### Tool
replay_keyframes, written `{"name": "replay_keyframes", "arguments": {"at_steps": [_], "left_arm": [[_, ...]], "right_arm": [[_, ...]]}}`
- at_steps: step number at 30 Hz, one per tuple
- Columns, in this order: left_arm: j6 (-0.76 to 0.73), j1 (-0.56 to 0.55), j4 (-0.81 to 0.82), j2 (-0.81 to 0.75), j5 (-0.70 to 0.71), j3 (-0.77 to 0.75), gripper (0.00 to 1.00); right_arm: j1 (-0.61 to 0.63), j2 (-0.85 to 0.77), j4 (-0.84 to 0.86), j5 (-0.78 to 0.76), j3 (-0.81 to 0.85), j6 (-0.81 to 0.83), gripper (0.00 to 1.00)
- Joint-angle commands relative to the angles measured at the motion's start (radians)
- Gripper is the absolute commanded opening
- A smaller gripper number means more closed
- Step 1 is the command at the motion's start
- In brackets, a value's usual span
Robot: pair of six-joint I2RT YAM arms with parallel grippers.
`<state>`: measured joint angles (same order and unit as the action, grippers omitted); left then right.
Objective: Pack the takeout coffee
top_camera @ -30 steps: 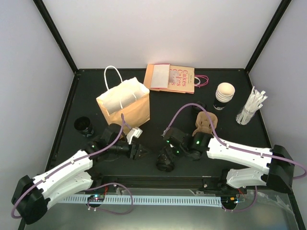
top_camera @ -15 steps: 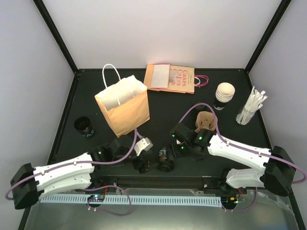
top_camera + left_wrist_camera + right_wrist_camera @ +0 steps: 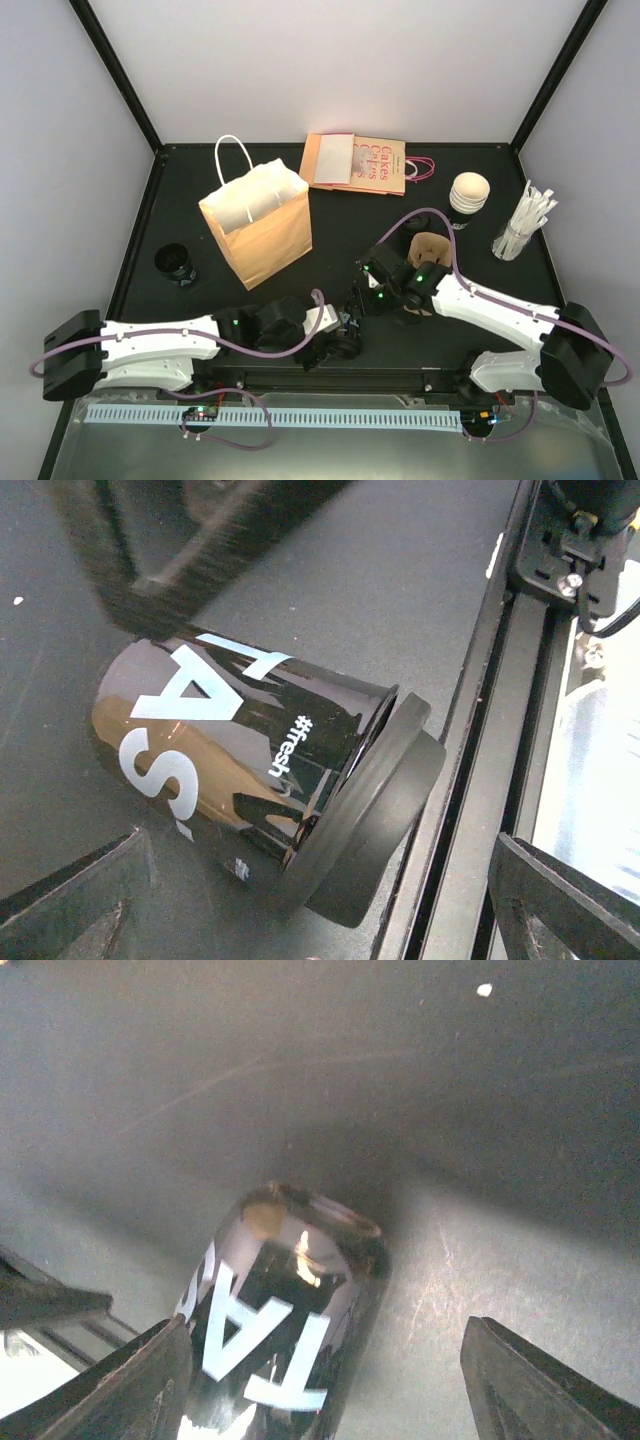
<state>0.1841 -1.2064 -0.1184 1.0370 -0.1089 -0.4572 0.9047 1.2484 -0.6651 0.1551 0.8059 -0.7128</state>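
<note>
On the black bench (image 3: 340,225) the coffee cup (image 3: 240,760) lies sideways by the front rail (image 3: 480,730), left end effector (image 3: 310,910) and right end effector (image 3: 320,1380) both spread around it; a clash could roll it or pop the lid (image 3: 375,815).

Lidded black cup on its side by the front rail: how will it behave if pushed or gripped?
Likely rolls: the takeout coffee cup lies on its side, and its taper would curve its path. Glossy wall looks slippery. The lid seems seated but might pop under a hard squeeze.
</note>
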Motion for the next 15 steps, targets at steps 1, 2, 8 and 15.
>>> {"name": "replay_keyframes", "arguments": {"at_steps": [1,2,8,15], "left_arm": [[-0.056,-0.041,0.007,0.069,0.103,-0.078,0.92],[-0.058,-0.046,0.002,0.084,0.112,-0.086,0.91],[-0.045,-0.048,-0.023,0.150,0.154,-0.122,0.81],[-0.057,-0.050,-0.007,0.168,0.137,-0.121,0.63]], "right_arm": [[-0.063,0.041,0.092,0.083,0.000,0.052,0.75],[-0.073,0.055,0.106,0.103,0.001,0.062,0.73],[-0.104,0.108,0.180,0.161,-0.001,0.091,0.63],[-0.158,0.193,0.283,0.240,0.000,0.114,0.58]]}}
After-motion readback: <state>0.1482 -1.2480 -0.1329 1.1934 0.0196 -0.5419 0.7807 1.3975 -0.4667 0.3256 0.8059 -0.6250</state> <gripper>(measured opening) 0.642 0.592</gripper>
